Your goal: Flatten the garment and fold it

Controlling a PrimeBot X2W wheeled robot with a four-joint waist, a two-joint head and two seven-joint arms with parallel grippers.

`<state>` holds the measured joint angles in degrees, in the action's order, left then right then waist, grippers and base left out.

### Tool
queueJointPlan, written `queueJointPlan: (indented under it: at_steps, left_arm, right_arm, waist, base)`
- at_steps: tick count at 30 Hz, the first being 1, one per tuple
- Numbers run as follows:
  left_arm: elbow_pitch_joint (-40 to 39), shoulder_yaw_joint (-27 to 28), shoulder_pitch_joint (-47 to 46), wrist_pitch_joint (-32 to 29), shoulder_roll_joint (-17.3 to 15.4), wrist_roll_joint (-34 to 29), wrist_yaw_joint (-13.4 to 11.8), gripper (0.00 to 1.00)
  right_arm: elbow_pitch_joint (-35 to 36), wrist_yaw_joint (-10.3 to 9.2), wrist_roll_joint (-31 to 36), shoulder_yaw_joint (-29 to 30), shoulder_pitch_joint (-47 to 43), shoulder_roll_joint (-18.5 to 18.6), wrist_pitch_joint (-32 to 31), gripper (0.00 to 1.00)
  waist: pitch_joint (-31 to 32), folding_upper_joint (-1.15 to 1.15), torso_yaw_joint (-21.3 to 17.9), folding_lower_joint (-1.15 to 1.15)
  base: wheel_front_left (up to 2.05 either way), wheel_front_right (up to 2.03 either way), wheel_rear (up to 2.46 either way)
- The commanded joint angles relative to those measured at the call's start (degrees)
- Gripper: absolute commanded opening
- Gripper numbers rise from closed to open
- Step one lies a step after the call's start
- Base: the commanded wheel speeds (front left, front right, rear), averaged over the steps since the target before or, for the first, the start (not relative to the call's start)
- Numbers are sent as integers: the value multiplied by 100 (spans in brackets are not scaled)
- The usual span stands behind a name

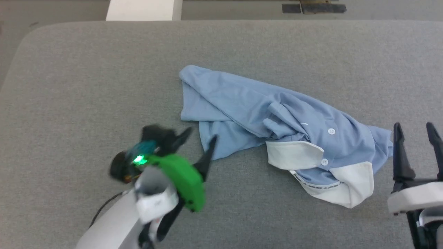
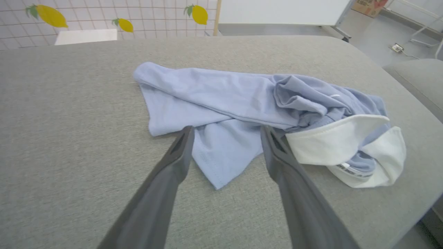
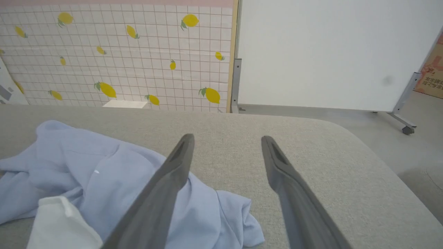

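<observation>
The garment (image 1: 249,110), a light blue polo shirt, lies crumpled on the grey table (image 1: 86,86), its white collar (image 1: 294,155) turned toward the near edge and two white buttons showing. My left gripper (image 1: 200,138) is open at the shirt's near-left corner; in the left wrist view the left gripper (image 2: 225,133) has its fingers standing either side of a pointed flap of the garment (image 2: 221,159). My right gripper (image 1: 415,129) is open just right of the shirt, holding nothing. In the right wrist view the right gripper (image 3: 226,141) is over bare table, the garment (image 3: 86,173) at its left.
The padded grey table's far edge (image 1: 242,21) curves at the corners, with floor beyond. A white block (image 1: 143,9) stands behind it. A white board on wheels (image 3: 328,52) and a lemon-patterned wall (image 3: 114,52) are further back. A second grey surface (image 2: 415,79) lies to the right.
</observation>
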<state>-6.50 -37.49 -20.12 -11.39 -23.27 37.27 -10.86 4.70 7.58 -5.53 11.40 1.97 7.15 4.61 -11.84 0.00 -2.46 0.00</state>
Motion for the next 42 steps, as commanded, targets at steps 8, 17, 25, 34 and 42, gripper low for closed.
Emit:
queueJointPlan:
  at_steps: [8, 17, 25, 34, 42]
  left_arm:
    - [-25, -374, -1446, -2311, 638, 782, -91, 100]
    - [584, -452, -2382, -3579, 790, 981, -424, 100]
    - [782, -596, -2516, -3864, 785, 908, -562, 100]
    - [844, -761, -2444, -3904, 679, 862, -445, 0]
    - [526, -295, -2180, -3089, 503, 869, -463, 0]
  right_arm:
    - [-16, -9, 499, 127, -36, -325, 242, 100]
    - [-258, -9, 557, 105, 125, -414, 528, 100]
    - [-547, -9, 396, 16, 211, -425, 716, 100]
    - [-664, -9, 379, -85, 272, -426, 764, 100]
    - [-702, -9, 513, -99, 158, -426, 620, 100]
  waist:
    - [-617, 0, -443, 0]
    - [-969, 0, -797, 0]
    - [-1174, 0, -942, 0]
    - [-1207, 0, -833, 0]
    - [-672, 0, -469, 0]
  base:
    - [0, 0, 0]
    - [0, 0, 0]
    - [0, 0, 0]
    - [0, 0, 0]
    - [0, 0, 0]
